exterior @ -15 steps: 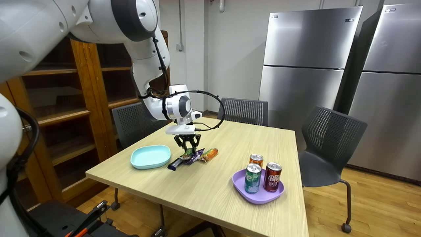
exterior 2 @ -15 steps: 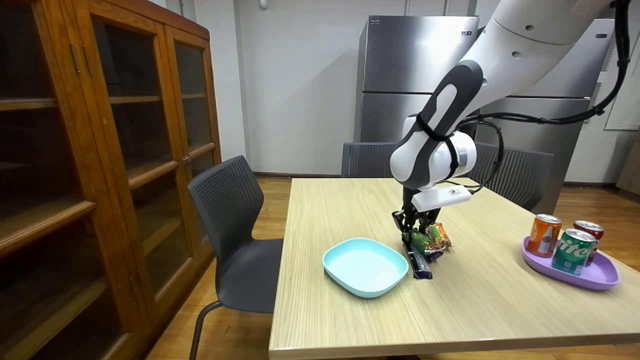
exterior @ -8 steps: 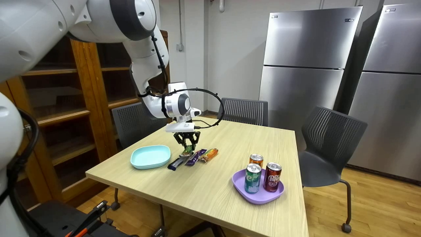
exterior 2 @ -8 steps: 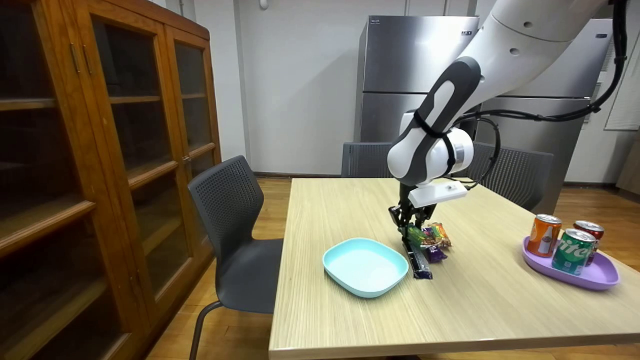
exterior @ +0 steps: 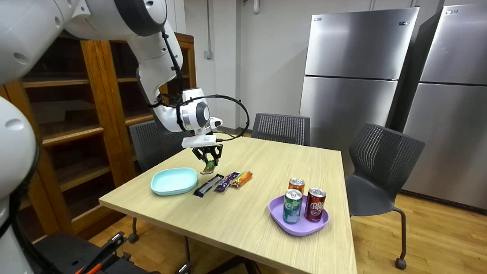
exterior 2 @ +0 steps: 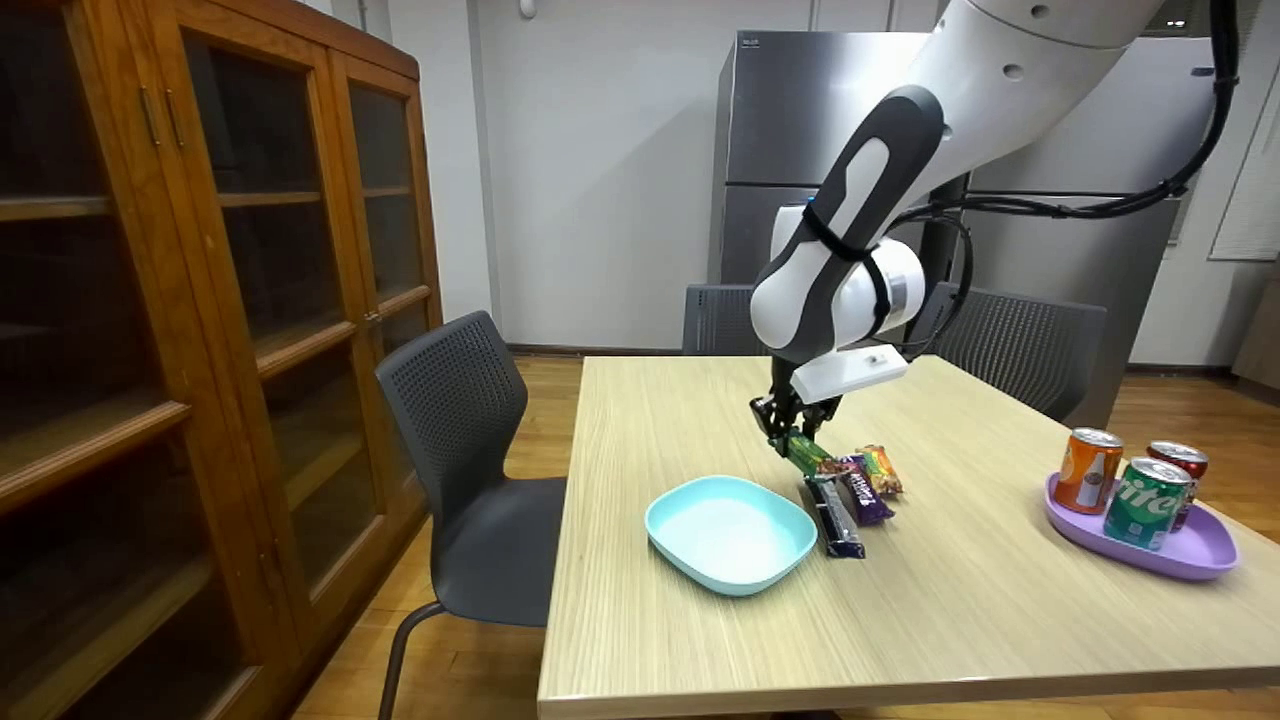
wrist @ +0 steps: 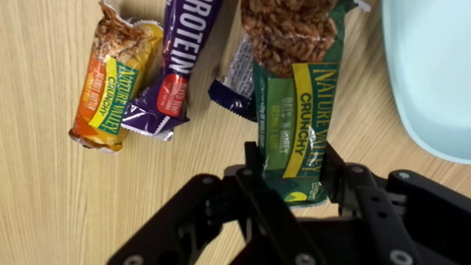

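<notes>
Oats 'n Honey bar [wrist: 294,121], green-wrapped and newly lifted, hangs in the jaws, which hold it across its width near one end, pressing in from both long edges. Half a second ago we saw it low over the dark-blue bar [exterior: 209,185], hiding part of it; now, in an exterior view, that neighbour shows along its whole length, while the lifted bar has shifted up and toward the side where the blue tray [exterior 2: 732,540] stands. It tilts, its free end lower, and appears raised off the bench [exterior: 274,163], though we cannot make out how high. From the wrist view we see it cross above the dark-blue bar, with only one end of that bar showing beside it. The purple protein bar [wrist: 186,51] and the orange Peanut Butter bar [wrist: 106,88] have kept their places close together, and the three cans [exterior: 292,206] on the purple tray [exterior: 299,230], well apart from the snacks, are likewise undisturbed. For the work in hand, we judge, this means the pick-up itself is made: the bar comes away alone, no neighbour dragged along, and the hold looks steady, though a grip so near one end may let the far end droop or swing.
</notes>
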You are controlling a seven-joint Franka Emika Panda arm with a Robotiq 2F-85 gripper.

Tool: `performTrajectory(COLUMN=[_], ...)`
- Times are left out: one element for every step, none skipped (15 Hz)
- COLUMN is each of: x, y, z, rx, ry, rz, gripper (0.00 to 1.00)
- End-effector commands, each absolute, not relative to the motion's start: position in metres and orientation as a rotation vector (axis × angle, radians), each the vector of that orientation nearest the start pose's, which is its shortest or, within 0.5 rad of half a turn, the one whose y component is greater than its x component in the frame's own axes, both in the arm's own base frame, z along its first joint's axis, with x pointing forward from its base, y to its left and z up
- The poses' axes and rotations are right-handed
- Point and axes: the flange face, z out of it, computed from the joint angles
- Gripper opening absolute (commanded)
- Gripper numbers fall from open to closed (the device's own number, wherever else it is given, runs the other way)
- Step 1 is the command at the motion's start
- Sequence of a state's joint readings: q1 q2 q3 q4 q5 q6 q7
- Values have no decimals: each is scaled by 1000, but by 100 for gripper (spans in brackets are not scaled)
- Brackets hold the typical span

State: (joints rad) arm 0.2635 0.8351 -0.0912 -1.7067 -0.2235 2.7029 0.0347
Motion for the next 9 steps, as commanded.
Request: performTrajectory(x=[643,636,630,625,619,613,608,602,597], y=[155,164,175,183,192,202,213,221,231], z=[139,140,142,142,143,143,143,142,142], rx=[-3240,-3236,-3231,-3228,-3222,-3218,-3214,-3208,-3202], ry=[-646,-657,-669,-680,-689,-699,-713,-727,-742], rz=[-320,-319,-316,-315,-309,-302,-294,-289,-280], gripper=[17,17,17,17,17,17,17,17,17])
